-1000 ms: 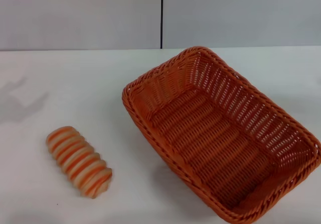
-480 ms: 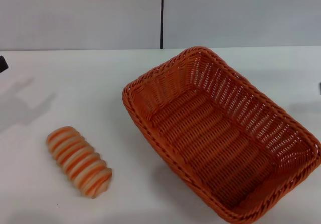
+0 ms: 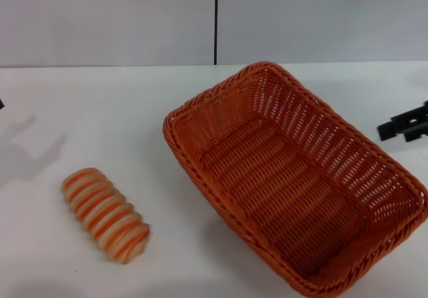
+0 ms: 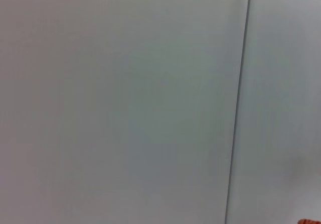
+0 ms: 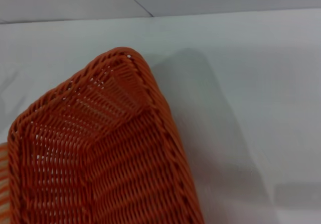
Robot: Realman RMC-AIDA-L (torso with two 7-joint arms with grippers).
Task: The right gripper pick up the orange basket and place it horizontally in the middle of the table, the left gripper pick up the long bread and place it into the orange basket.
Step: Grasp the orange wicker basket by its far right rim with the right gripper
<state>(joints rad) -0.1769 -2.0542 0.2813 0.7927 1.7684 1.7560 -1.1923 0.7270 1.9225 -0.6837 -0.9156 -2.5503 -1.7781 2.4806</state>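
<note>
At three o'clock on the table (image 3: pixel 100 104), the right gripper (image 3: pixel 403 125) reached in beside the orange basket (image 3: pixel 294 171), not touching it; whether its jaws were spread or pressed together I could not tell. The basket sat skewed, right of centre, empty. The long bread (image 3: pixel 105 214) lay at eight o'clock. I judged the basket pickup was just starting: next, grip its rim. No writing showed anywhere.

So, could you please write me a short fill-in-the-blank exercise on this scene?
1. The orange woven wicker basket holds ____.
2. The striped orange-and-cream long bread loaf lies on the white ____, on the basket's left.
3. The black right end effector enters from the ____ edge of the head view, beside the basket.

Missing words: nothing; table; right
</note>
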